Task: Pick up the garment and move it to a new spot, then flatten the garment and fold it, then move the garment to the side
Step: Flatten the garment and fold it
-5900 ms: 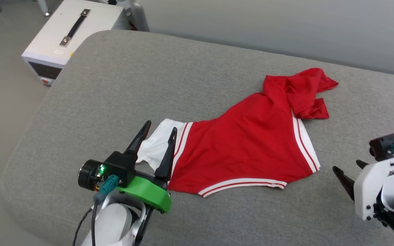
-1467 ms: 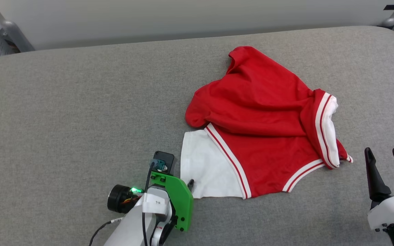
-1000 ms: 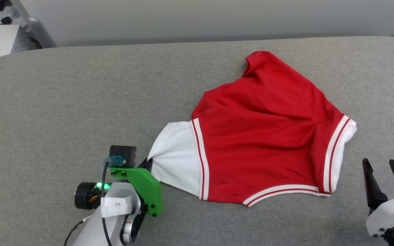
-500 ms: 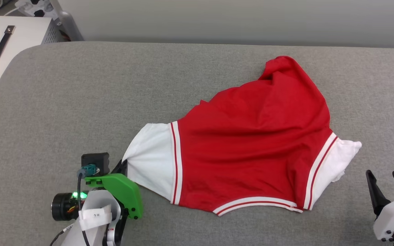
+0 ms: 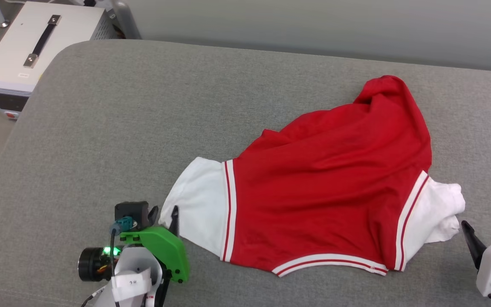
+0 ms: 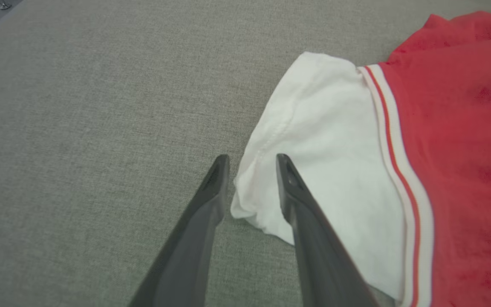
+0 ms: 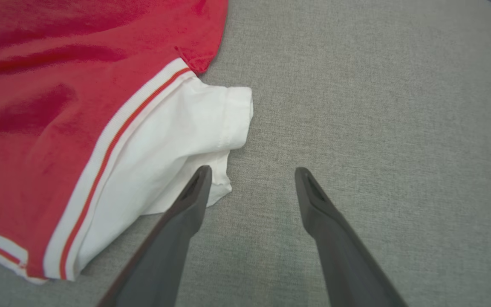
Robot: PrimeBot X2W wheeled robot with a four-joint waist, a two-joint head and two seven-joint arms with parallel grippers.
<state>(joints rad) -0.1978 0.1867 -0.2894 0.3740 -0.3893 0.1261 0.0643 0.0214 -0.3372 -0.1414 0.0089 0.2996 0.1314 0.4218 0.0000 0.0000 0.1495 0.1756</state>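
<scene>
We see the left gripper (image 5: 165, 209), parted, at the white sleeve (image 5: 196, 200) on the 9 o'clock side of the red jersey (image 5: 326, 187), and the right gripper (image 5: 480, 224) spread at 4 o'clock.

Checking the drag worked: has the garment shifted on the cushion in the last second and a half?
Yes. The garment slid leftward, toward the cushion end beside the white box.
</scene>
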